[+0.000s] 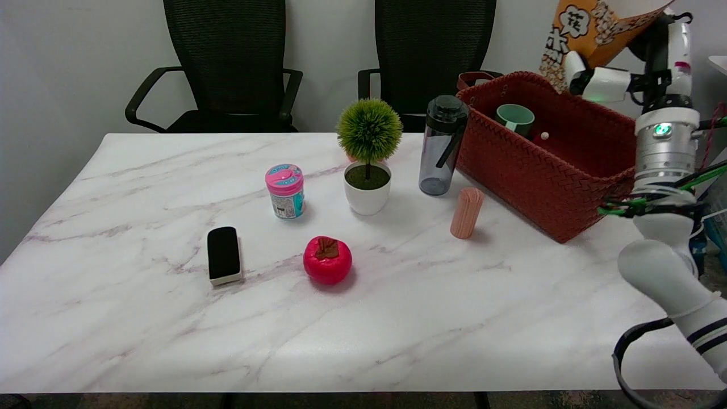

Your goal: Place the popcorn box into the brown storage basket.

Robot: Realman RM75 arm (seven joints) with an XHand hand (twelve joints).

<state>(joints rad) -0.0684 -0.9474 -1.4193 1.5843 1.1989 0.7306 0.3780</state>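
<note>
The orange popcorn box (590,31) hangs tilted in the air at the upper right, above the far right corner of the brown woven basket (528,182). My right hand (625,74) grips the box from below and from the right, fingers wrapped on its lower end. The top of the box runs out of the picture. Inside the basket lie a green mug (515,118) and a small white ball (544,136).
On the marble table stand a dark water bottle (440,145) next to the basket, a pink ribbed cylinder (467,212), a potted green ball plant (368,156), a pink-lidded jar (284,191), a red persimmon toy (327,259) and a black eraser (224,254). Two black chairs stand behind.
</note>
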